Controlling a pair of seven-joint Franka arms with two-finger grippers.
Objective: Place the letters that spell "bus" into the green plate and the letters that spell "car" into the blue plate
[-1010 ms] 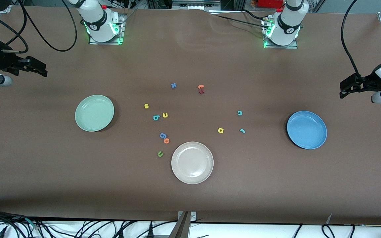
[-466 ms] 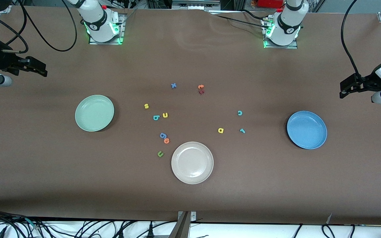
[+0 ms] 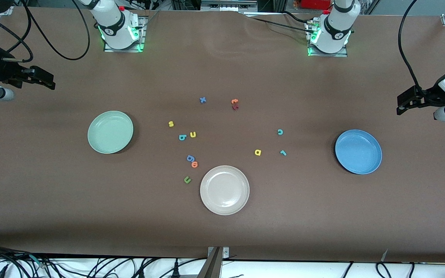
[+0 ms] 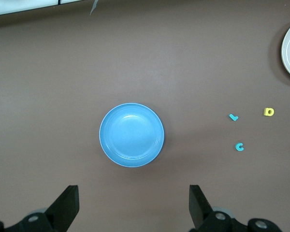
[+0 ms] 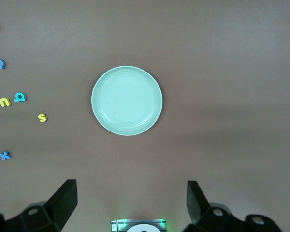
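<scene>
Cut off: the left gripper (image 3: pixel 400 108) and the right gripper (image 3: pixel 48 83) sat at the frame edges in the front view, their arms largely out of frame; in each wrist view the two fingers showed at the bottom edge, their tips in view.
Hard to make out: the orange and dark red letters (image 3: pixel 235 104) overlapped, so their shapes could not be read.
Left gripper: hung above the table at the left arm's end, over bare surface near the blue plate (image 3: pixel 358 151); jaws spread wide, nothing between them.
Right gripper: hung above the table at the right arm's end, near the green plate (image 3: pixel 110 132); jaws likewise spread and empty.
Plates: both held nothing; the beige-white plate (image 3: pixel 225 190) lay nearest the front camera, between them.
"bus" letters: yellow "s" (image 3: pixel 171 124), teal "b" (image 3: pixel 182 137) and yellow "u" (image 3: pixel 193 134) lay on the table between the green plate and the table's middle, "b" just beside "u".
"car" letters: teal "c" (image 3: pixel 280 132), yellow "a" (image 3: pixel 257 152) and teal "r" (image 3: pixel 283 153) lay on the table toward the blue plate, apart from one another.
Other letters: blue "x" (image 3: pixel 202 100); blue "g" (image 3: pixel 190 158) touching orange "o" (image 3: pixel 194 164); green "u" (image 3: pixel 187 179) near the beige-white plate.
Change from earlier frames: none seen; both arms waited in place and every letter and plate kept its position.
</scene>
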